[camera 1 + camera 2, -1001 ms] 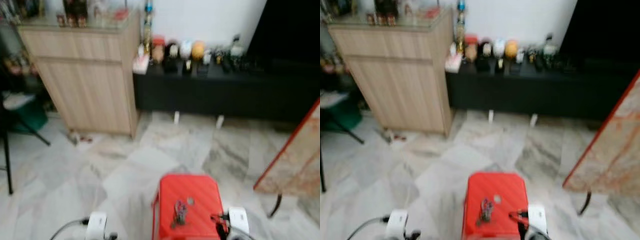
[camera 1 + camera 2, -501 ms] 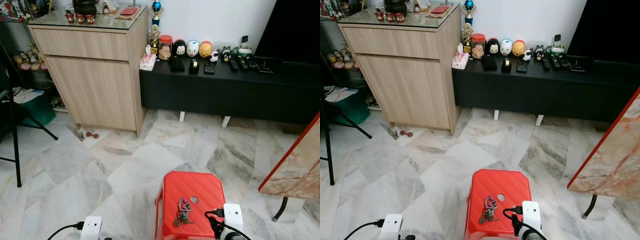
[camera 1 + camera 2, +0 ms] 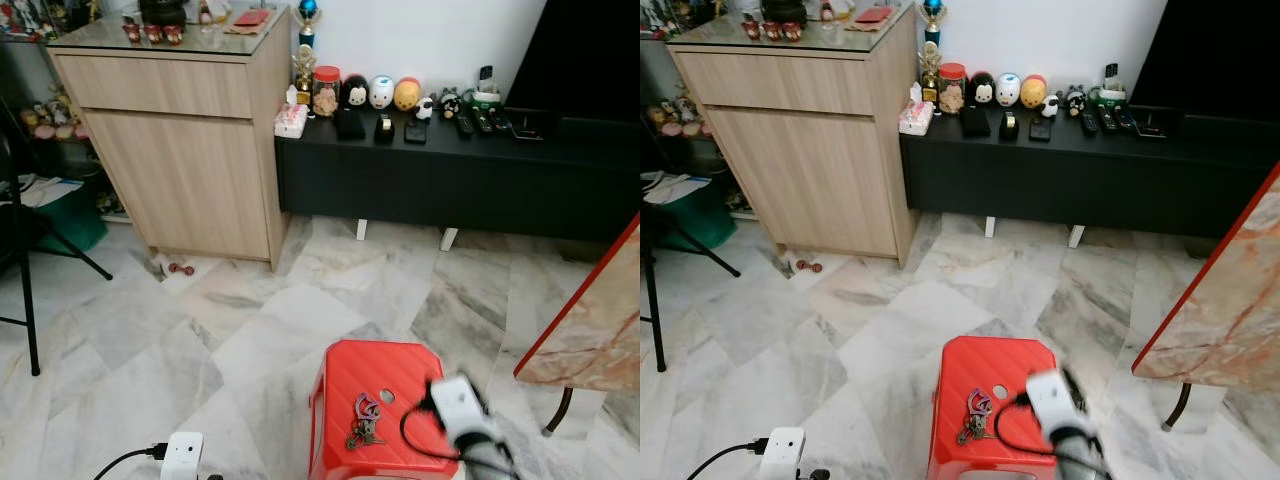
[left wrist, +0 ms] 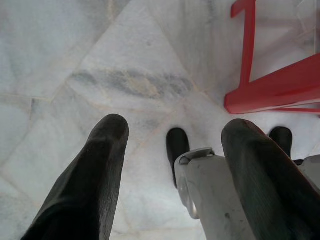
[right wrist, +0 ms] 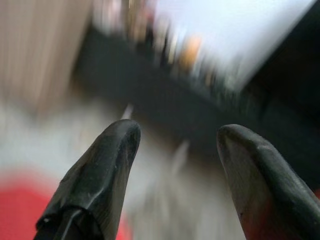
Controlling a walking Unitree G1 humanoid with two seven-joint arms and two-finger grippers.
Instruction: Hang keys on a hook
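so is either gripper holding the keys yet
No. The keys lie on the red stool. Both the right gripper and the left gripper are open and empty.

Head cameras look down on the red stool (image 3: 385, 405); both wrist cameras, lower, also catch it.
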